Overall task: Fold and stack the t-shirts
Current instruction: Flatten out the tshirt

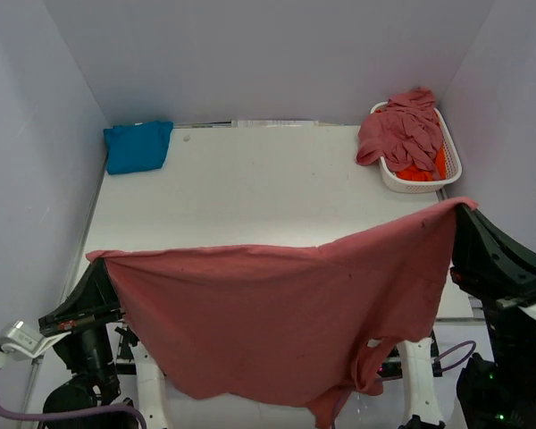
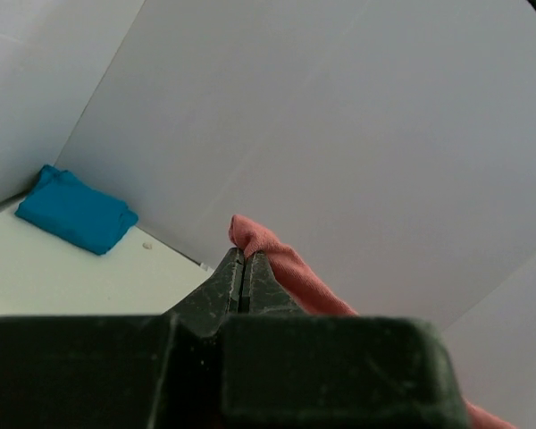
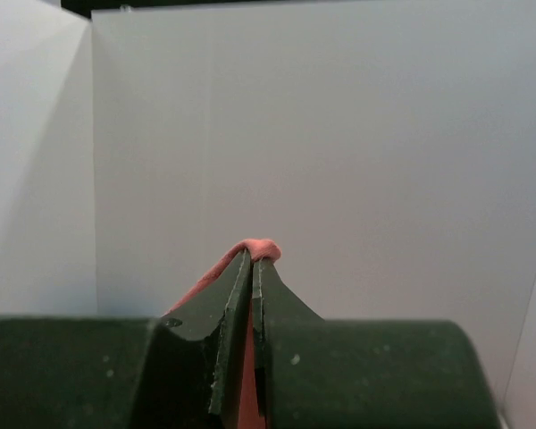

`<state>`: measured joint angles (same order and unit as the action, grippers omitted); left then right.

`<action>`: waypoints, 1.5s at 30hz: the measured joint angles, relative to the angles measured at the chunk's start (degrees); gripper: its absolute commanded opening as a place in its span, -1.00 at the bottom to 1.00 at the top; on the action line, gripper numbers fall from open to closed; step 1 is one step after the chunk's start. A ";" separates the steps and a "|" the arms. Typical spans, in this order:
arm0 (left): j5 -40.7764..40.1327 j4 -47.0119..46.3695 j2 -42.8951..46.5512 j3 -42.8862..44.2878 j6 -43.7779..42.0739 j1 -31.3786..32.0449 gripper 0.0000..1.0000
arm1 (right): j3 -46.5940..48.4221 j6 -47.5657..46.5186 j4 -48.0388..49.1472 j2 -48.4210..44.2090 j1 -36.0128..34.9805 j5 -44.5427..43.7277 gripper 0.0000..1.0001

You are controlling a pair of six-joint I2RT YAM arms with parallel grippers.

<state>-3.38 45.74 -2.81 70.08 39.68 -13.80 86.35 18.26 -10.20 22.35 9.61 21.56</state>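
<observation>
So, we saw left gripper (image 2: 243, 255) pressed together on one corner of rose-red shirt (image 1: 277, 313), and right gripper (image 3: 252, 255) pinching other corner, just nearer than basket (image 1: 389, 176). Shirt hung spread between them, nearer than basket. Folded turquoise shirt (image 1: 138, 147) lay far left of basket. We noted rose-red heap (image 1: 400, 132) over orange shirt (image 1: 424, 170) inside basket.
</observation>
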 measured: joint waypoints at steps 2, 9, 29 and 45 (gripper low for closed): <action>0.33 0.15 1.33 -2.89 0.17 -0.02 -1.00 | -7.21 0.94 -0.22 -1.55 0.13 1.07 -0.85; 2.34 -0.35 2.69 -14.53 1.40 -0.48 -1.00 | -22.84 3.56 0.81 -6.60 2.08 4.94 -0.85; 13.46 -10.14 -0.85 -33.86 4.31 -3.13 -1.00 | -39.60 9.40 11.63 2.49 7.28 14.64 -0.85; 19.15 -26.62 -31.56 -28.94 0.63 -3.87 -1.00 | -28.46 2.21 12.85 28.44 -0.15 9.16 -0.85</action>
<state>15.77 19.11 -34.37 41.15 40.32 -17.67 57.89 20.47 2.66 50.78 9.45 30.72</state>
